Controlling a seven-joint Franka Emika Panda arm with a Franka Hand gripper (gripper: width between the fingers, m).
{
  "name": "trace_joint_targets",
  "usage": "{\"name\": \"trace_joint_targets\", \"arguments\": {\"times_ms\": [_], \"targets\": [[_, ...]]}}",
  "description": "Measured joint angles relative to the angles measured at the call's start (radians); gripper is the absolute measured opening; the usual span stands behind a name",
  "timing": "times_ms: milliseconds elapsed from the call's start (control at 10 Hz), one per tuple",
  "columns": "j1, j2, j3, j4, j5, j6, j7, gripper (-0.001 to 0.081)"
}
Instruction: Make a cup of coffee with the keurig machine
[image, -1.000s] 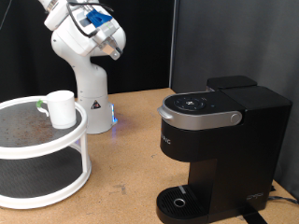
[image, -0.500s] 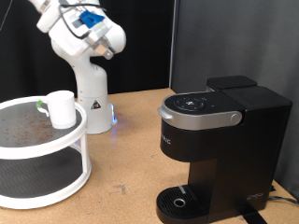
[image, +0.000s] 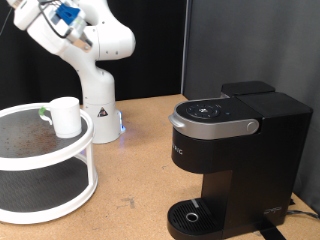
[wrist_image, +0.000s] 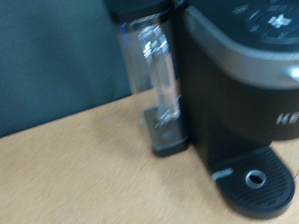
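One cup (image: 66, 116) is seen on the upper tier of the white two-tier stand (image: 60, 165), well apart from the keurig machine (image: 235, 160) – its lid shut, drip tray (image: 192, 216) bare for a cup. The arm (image: 85, 45) is raised high above the stand; finger state cannot be told – no fingers clearly in view, nothing seen held

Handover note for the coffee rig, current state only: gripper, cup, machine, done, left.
Gripper: in frame only in the exterior view; the white arm is raised at the exterior view's top left, holding nothing visible.
Small plain white cup: upright on the top tier of the white round two-tier stand, exterior view's left.
Boxy black Keurig machine: lid closed, round drip tray bare.
Done: nothing visible. Left: everything.
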Motion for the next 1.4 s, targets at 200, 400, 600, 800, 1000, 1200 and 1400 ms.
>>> {"name": "trace_joint_targets", "arguments": {"times_ms": [200,400,600,800,1000,1200,1400], "targets": [[-0.010,-0.008,-0.006,0.008,-0.019,-0.029,-0.001,0.0003],[-0.010,-0.014,-0.017,0.010,-0.057,-0.054,-0.078,0.0003],[-0.012,-0.040,-0.063,0.027,-0.098,-0.137,-0.167,0.0003],[-0.019,-0.070,-0.124,0.054,-0.106,-0.204,-0.228,0.0003],[-0.032,-0.090,-0.179,0.083,-0.106,-0.220,-0.248,0.0003],[-0.050,-0.091,-0.212,0.108,-0.113,-0.220,-0.246,0.0003],[-0.057,-0.080,-0.245,0.117,-0.116,-0.214,-0.234,0.0003]]}}
